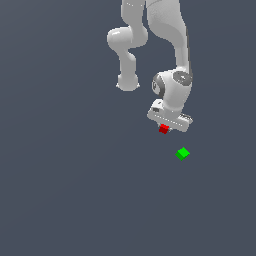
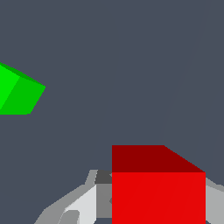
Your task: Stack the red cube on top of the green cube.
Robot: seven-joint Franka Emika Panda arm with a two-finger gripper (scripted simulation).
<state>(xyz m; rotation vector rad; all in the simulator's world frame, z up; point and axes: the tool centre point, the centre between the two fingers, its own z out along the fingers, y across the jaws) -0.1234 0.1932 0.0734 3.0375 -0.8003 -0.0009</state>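
The red cube (image 1: 163, 129) sits right under the white hand of my gripper (image 1: 165, 127), between its fingers. In the wrist view the red cube (image 2: 157, 192) fills the space between the two grey fingers (image 2: 83, 205), which press against its sides, so my gripper (image 2: 158, 208) is shut on it. The green cube (image 1: 182, 153) lies on the dark floor a short way off, toward the exterior view's right and nearer the camera, apart from the red cube. The wrist view catches the green cube (image 2: 17, 92) at the picture's edge, partly cut off.
The dark grey floor (image 1: 75, 190) is flat and plain all around. The white arm's links (image 1: 165, 30) and its elbow (image 1: 127, 75) rise behind the gripper.
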